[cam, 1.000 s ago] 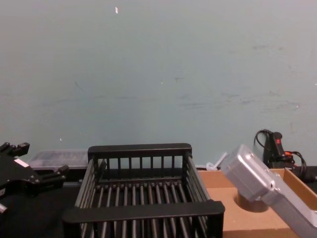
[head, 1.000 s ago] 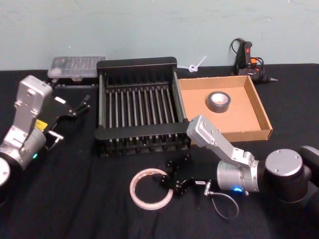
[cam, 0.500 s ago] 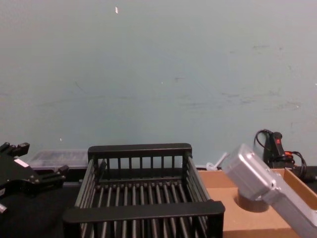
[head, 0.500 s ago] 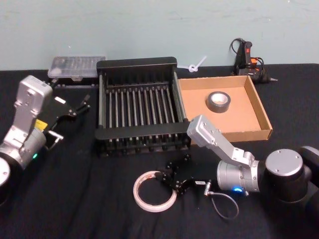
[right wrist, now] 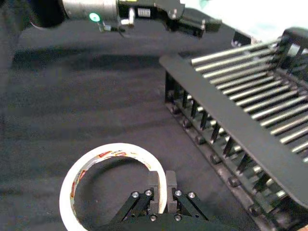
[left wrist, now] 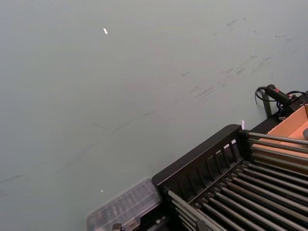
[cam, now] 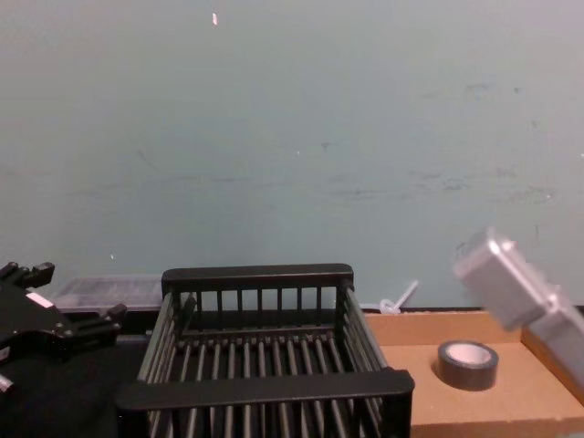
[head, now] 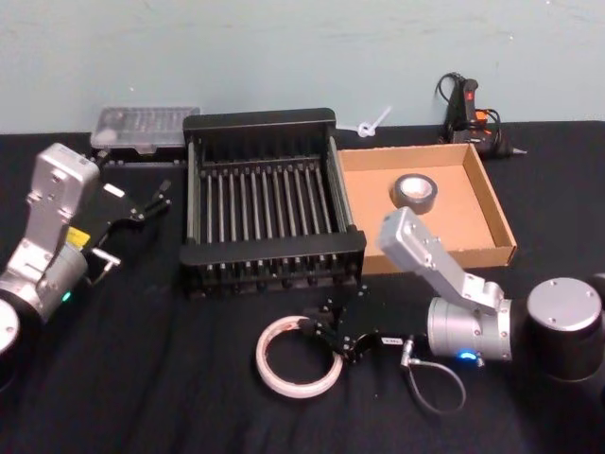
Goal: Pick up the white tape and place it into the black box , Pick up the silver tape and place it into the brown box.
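The white tape (head: 297,357), a thin ring with red print inside, is gripped at its rim by the right gripper (head: 333,333), whose fingers (right wrist: 171,185) are closed across the band. It is held low over the table, in front of the black box (head: 267,210), which lies just beyond. The silver tape (head: 415,191) is seen in the brown box (head: 488,194). The left gripper (head: 142,206) is parked left of the box, fingers apart.

— What has the right gripper (right wrist: 159,188) got?
— Its fingers (right wrist: 171,185) pinch the band of the white tape (right wrist: 98,171), one inside the ring, one outside. The tape is held just above the black table (right wrist: 72,96).
— And nearby?
— The black box (right wrist: 250,120) stands just beside; the left gripper (right wrist: 192,21) sits beyond.
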